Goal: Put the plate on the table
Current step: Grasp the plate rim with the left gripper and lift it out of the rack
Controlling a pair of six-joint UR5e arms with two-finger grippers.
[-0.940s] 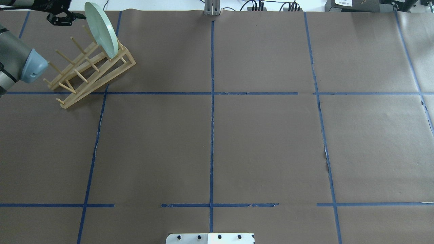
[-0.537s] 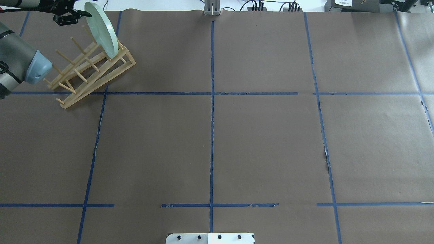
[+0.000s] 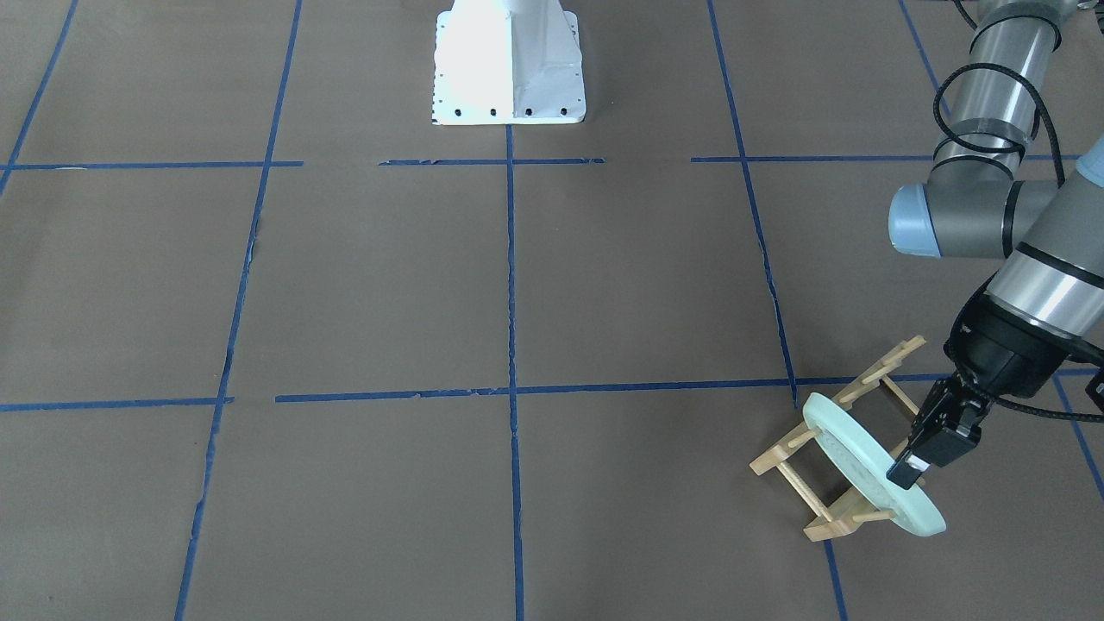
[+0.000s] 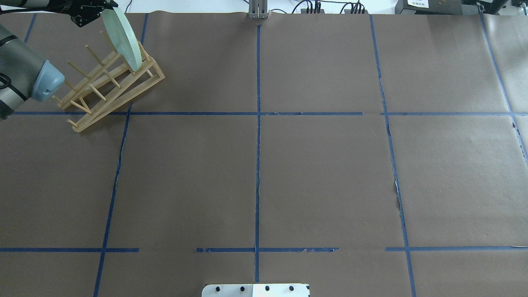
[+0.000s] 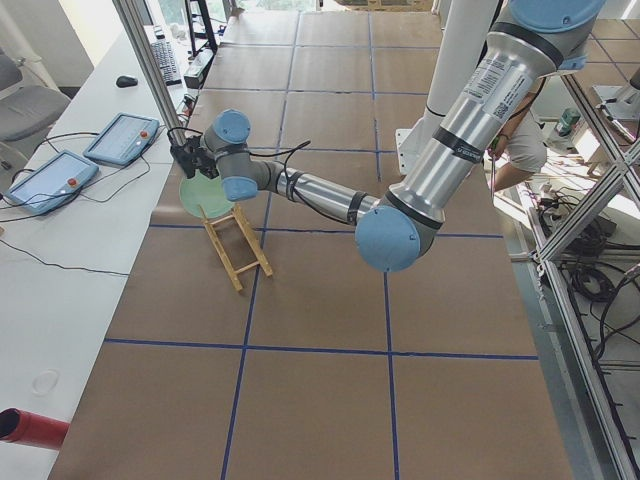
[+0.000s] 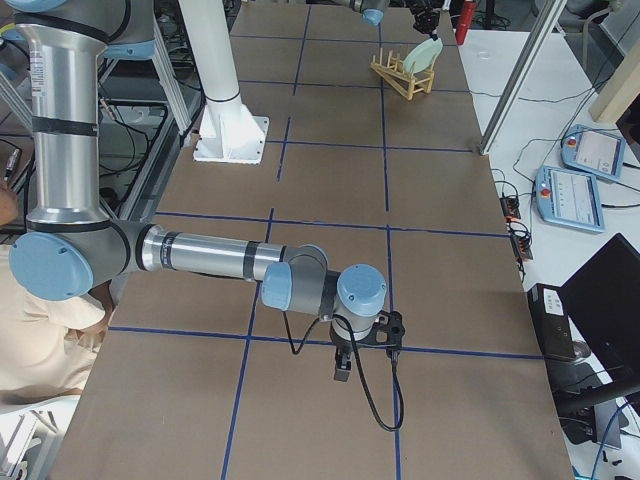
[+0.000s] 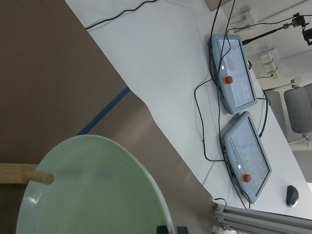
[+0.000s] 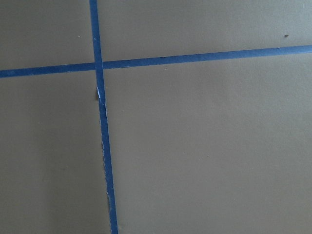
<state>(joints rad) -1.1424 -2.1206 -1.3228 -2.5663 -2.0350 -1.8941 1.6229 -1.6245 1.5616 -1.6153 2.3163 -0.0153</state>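
Left gripper (image 3: 906, 470) jaws straddle plate (image 3: 841, 444) rim on rack (image 3: 806, 492); clamped or not, can't tell. Right gripper (image 6: 343, 364) jaws: can't tell.

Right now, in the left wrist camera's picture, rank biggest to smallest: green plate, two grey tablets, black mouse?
1. Plate, though it is nearest the camera.
2. Upper tablet and lower tablet, about alike.
3. Mouse.

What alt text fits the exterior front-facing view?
The robot's left gripper has its jaws at the rim of a mint-green plate standing on edge in a wooden rack, at the lower right of a brown table gridded with blue tape. The white robot base sits top centre.
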